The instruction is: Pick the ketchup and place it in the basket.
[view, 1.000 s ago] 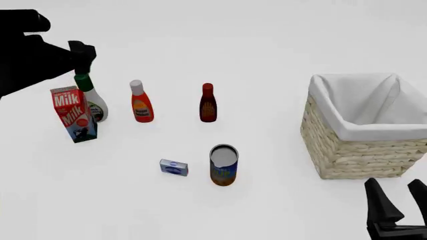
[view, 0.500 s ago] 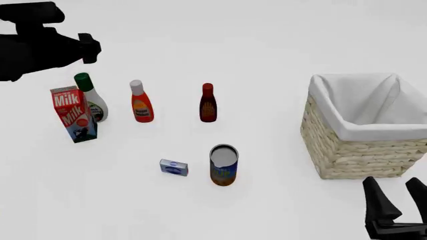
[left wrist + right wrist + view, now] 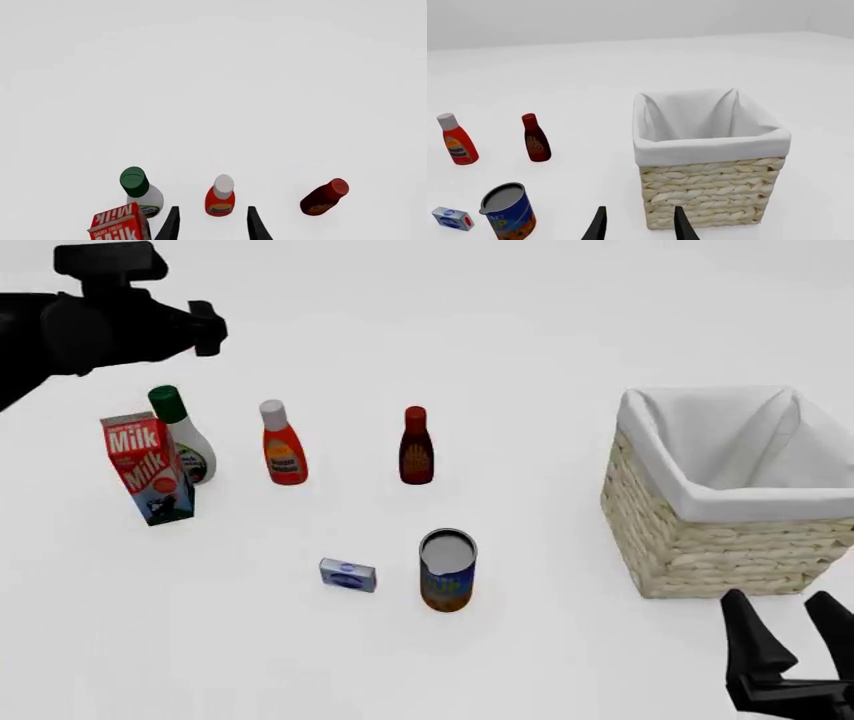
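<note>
The ketchup [image 3: 282, 448] stands upright on the table between a white green-capped bottle and a dark-red bottle. My left gripper [image 3: 207, 330] hovers high over the back left and holds nothing. In the left wrist view its open fingers [image 3: 212, 212] frame the ketchup [image 3: 220, 197] far below. The wicker basket [image 3: 707, 550] with white lining stands at the right. My right gripper [image 3: 777, 605] is open and low at the front right corner, just in front of the basket [image 3: 714, 195]. The right wrist view also shows the ketchup [image 3: 457, 142] at a distance.
A milk carton [image 3: 144, 468] and a white green-capped bottle [image 3: 180, 435] stand left of the ketchup. A dark-red bottle [image 3: 416, 447] is to its right. An open can [image 3: 447, 570] and a small blue box [image 3: 347, 575] sit nearer the front.
The left arm has moved back and right, away from the green-capped bottle's top. The right gripper has shifted only slightly. No object moved.
</note>
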Action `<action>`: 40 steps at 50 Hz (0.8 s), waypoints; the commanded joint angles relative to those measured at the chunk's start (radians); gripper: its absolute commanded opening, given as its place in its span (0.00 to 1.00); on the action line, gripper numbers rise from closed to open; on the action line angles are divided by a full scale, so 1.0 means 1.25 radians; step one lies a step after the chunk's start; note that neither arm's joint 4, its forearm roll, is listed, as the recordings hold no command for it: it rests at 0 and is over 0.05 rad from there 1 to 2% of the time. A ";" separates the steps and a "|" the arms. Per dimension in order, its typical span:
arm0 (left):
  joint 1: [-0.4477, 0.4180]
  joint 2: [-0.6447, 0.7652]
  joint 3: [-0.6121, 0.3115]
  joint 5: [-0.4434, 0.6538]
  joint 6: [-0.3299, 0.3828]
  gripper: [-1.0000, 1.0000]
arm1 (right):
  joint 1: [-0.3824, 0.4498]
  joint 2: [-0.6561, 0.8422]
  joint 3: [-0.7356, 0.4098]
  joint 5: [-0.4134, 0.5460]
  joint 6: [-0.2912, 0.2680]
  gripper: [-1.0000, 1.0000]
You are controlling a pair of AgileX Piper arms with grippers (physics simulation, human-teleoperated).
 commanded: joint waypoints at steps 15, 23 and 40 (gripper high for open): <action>0.002 0.126 -0.118 -0.002 0.005 1.00 | 0.003 0.025 0.000 -0.014 0.005 1.00; 0.002 0.154 -0.125 -0.017 0.003 1.00 | 0.003 0.021 0.000 -0.011 0.007 1.00; -0.008 0.193 -0.115 -0.042 -0.002 1.00 | 0.002 0.031 0.000 -0.017 0.009 1.00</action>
